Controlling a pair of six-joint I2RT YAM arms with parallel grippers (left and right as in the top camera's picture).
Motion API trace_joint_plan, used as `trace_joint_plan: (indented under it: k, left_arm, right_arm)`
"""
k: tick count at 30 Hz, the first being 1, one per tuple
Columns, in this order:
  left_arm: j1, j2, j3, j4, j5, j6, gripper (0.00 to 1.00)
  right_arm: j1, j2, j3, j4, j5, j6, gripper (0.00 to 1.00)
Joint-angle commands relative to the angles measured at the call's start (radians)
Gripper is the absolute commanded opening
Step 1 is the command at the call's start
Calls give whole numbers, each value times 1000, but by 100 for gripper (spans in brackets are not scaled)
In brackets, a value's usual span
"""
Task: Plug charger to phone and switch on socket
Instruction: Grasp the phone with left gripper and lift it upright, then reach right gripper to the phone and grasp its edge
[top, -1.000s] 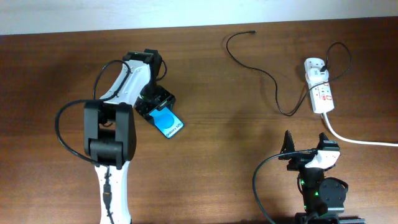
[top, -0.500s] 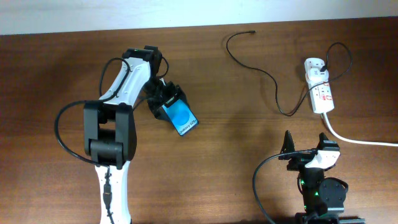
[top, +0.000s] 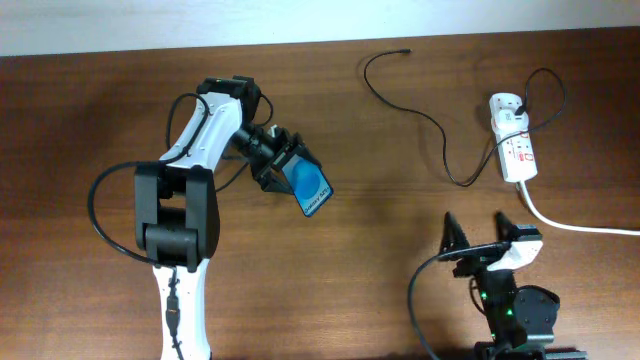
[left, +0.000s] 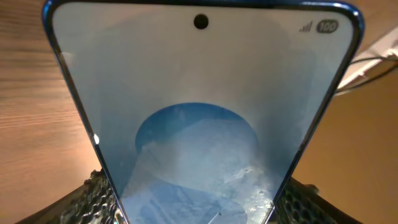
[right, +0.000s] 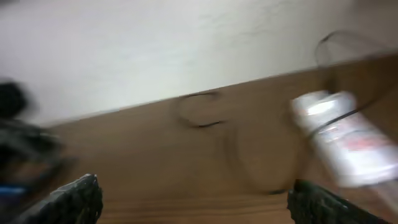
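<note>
Phone (top: 310, 189) clamped in my left gripper (top: 280, 162), well apart from charger (top: 441, 131); right gripper (top: 484, 230) fingers spread apart.

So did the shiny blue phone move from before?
Yes. The slim black-edged phone with the cyan-blue screen has gone right, closer to the white power strip that stayed put.

left end effector (top: 283, 163): gripping phone (top: 311, 187) | right end effector (top: 483, 238): fingers apart | charger (top: 441, 130): well apart from phone

The phone (left: 199, 93) screen's corner reads "100".
</note>
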Motion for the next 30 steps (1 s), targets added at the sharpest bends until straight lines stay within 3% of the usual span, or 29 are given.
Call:
trace_joint_plan:
  k: [1,4,14,17,19,21,30]
  left_arm:
    - [2,6,29,-8,106,27,64]
    - [2,6,29,-13,126,28,64]
    - [2,6,29,-24,148,70,65]
    - [2,6,29,-37,160,77,64]
    - [2,6,29,-45,185,79,63]
    - [2,6,29,-54,215,106,63]
    - [-16,6,29,-83,218,109,62]
  right_arm:
    - [-3,-8,-5,9,-303,435,98]
    - [-3,-8,-5,10,-452,635,98]
    - [-3,-8,44,-23,-471,616,99]
    - [-3,-7,182,-236,-400,533,98]
    - [-3,-2,339,-503,-262,458,98]
    - [-3,15,449,-667,-177,438,98]
    - [-3,279,748,-995,-212,467,98]
